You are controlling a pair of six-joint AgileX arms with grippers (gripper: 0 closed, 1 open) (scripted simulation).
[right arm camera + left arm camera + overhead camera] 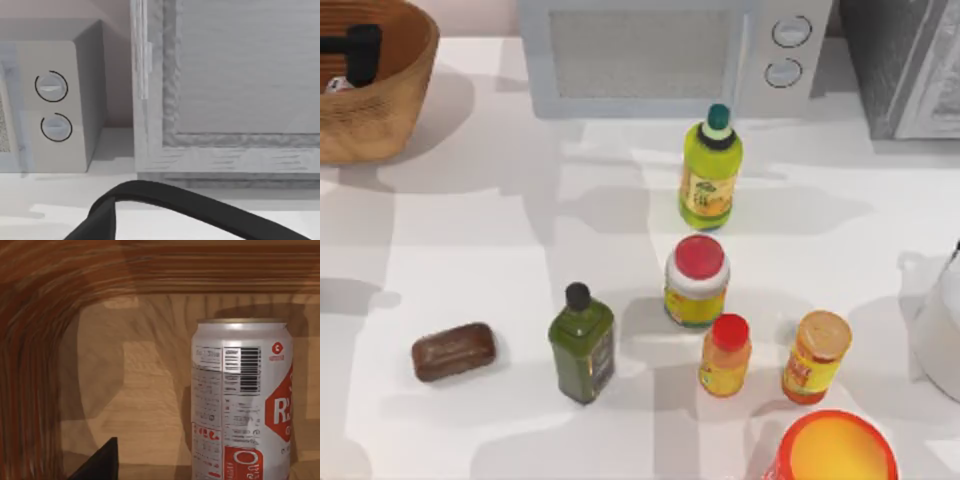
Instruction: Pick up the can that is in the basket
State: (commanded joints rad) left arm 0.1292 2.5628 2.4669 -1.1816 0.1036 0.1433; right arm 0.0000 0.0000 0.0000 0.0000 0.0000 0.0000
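My can (pixel 242 400) lies on its side inside the basket (pixel 390 110), at the upper left of the top view, white with red marking and a barcode in the left wrist view. My left gripper (pixel 358 52) is down in the basket close beside the can; whether its fingers are apart or together I cannot tell. Toward the frame's top and middle stand a microwave (pixel 660 55), a green bottle (pixel 582 345) and a red-lidded jar (pixel 697 283).
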